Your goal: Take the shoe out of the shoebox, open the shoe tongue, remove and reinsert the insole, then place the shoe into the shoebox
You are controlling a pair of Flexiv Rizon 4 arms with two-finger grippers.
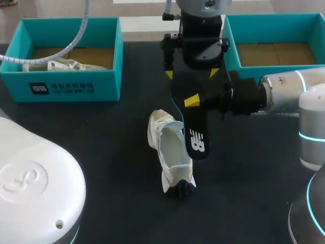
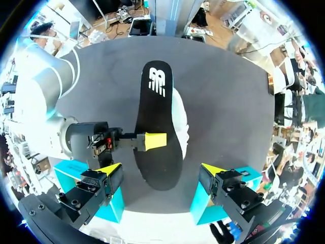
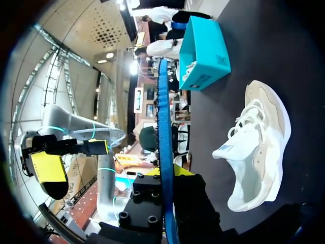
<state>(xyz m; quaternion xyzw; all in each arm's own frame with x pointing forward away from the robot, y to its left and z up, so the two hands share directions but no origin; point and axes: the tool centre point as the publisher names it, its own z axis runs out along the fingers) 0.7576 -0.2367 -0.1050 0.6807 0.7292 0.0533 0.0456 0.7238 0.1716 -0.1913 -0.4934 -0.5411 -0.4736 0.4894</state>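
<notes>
Two teal shoeboxes point(image 1: 76, 84), one white shoe point(image 1: 171, 152) on table point(image 1: 101, 152), one insole point(image 1: 196, 134) clamped in right pincer point(image 1: 192, 101), left pincer point(image 2: 161, 170) wide.

Our right arm point(image 1: 289, 94) is a silver-white cylinder with glowing cyan rings and a black wrist block. Our left arm point(image 1: 35, 188) has a rounded white housing bearing an embossed emblem, and carries a pale ribbed hose point(image 1: 76, 35). Our left gripper point(image 1: 192, 73) and right gripper point(image 1: 192, 101) are black, studded with dark screws, with fingers point(image 2: 109, 170) tipped bright yellow.
</notes>
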